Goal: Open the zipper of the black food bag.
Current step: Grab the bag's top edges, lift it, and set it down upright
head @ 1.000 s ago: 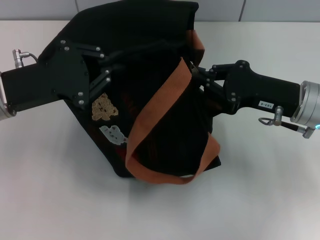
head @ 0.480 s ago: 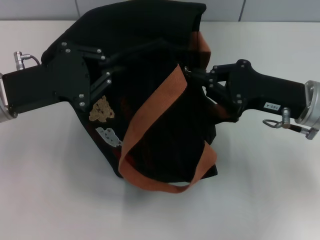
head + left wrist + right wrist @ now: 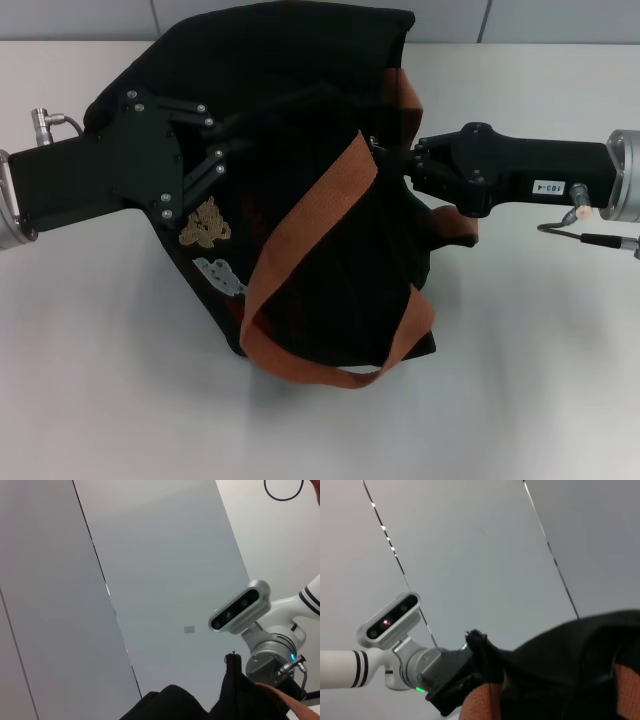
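The black food bag [image 3: 340, 262] lies tipped on the white table [image 3: 110, 380], its orange-brown straps [image 3: 296, 238] draped across it. My left gripper [image 3: 262, 112] reaches in from the left above the bear patches [image 3: 205, 222] and is shut on a pinch of the bag's fabric [image 3: 476, 639]. My right gripper [image 3: 388, 156] comes in level from the right, shut at the bag's top edge where the zipper [image 3: 372, 141] shows a small silvery pull. The rest of the zipper is lost among the black folds. The left wrist view shows a raised peak of bag fabric [image 3: 232, 666].
A grey panelled wall [image 3: 300, 15] runs close behind the bag. A strap loop [image 3: 330, 368] lies on the table in front of the bag. Cables [image 3: 590, 238] hang off the right wrist.
My right arm has rolled and levelled out, its wrist rising, while its fingertips stay at the bag's top edge. The bag has shifted slightly and its strap has moved with it. The left gripper keeps its hold.
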Controlling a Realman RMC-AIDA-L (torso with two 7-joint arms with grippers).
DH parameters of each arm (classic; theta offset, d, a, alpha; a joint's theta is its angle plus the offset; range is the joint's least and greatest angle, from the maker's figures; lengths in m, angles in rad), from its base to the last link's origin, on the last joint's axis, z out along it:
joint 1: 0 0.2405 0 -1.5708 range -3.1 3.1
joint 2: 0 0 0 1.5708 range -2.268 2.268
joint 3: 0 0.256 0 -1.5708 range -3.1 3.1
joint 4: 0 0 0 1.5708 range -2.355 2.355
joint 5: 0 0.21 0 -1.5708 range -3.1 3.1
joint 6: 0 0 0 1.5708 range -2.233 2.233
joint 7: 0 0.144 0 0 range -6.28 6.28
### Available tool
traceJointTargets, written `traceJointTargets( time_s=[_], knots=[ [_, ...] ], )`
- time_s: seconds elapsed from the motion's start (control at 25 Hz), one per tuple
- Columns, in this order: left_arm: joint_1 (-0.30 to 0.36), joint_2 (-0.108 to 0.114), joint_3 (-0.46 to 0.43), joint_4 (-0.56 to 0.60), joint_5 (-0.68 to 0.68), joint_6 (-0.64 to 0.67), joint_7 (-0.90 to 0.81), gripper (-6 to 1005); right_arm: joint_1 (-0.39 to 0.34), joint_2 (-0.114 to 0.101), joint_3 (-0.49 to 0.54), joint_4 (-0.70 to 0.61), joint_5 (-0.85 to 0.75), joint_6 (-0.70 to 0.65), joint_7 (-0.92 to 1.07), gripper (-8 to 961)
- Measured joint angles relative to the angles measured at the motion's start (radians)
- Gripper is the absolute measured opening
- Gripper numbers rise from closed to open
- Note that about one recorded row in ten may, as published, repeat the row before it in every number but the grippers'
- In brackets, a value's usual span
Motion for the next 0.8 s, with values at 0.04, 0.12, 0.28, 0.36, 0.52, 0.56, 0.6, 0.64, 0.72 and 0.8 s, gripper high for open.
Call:
traceJointTargets(
  time_s=[0.04, 0.12, 0.28, 0.36, 0.52, 0.56, 0.6, 0.64, 0.72, 0.8],
  knots=[
    [0.001, 0.000, 0.000, 0.000, 0.000, 0.000, 0.000, 159, 0.002, 0.000, 0.000, -0.002, -0.005, 0.000, 0.020, 5],
    [0.001, 0.000, 0.000, 0.000, 0.000, 0.000, 0.001, 159, 0.001, 0.000, -0.001, -0.004, -0.009, 0.001, 0.048, 10],
    [0.003, 0.000, 0.000, 0.000, -0.002, -0.001, 0.001, 161, -0.004, -0.003, -0.001, -0.005, -0.010, -0.002, 0.103, 18],
    [0.004, 0.001, 0.000, 0.000, -0.003, -0.001, 0.001, 161, -0.004, -0.006, -0.001, -0.004, -0.012, -0.006, 0.119, 22],
    [0.005, 0.001, 0.000, 0.000, -0.003, 0.004, 0.001, 163, -0.004, -0.009, -0.001, 0.001, -0.019, -0.007, 0.131, 31],
    [0.005, 0.001, 0.000, 0.000, -0.003, 0.004, 0.001, 163, -0.004, -0.010, -0.001, 0.002, -0.021, -0.008, 0.134, 33],
    [0.005, 0.001, 0.000, 0.000, -0.003, 0.005, 0.001, 163, -0.004, -0.010, -0.001, 0.002, -0.024, -0.010, 0.135, 35],
    [0.005, 0.001, 0.000, 0.000, -0.004, 0.007, 0.001, 164, -0.005, -0.010, -0.001, 0.002, -0.027, -0.013, 0.136, 37],
    [0.007, 0.001, -0.004, 0.000, -0.004, 0.011, 0.001, 164, -0.005, -0.011, -0.001, 0.002, -0.031, -0.018, 0.136, 41],
    [0.008, 0.003, -0.006, 0.000, -0.004, 0.019, 0.001, 165, -0.006, -0.012, -0.001, 0.002, -0.031, -0.020, 0.136, 45]
  ],
)
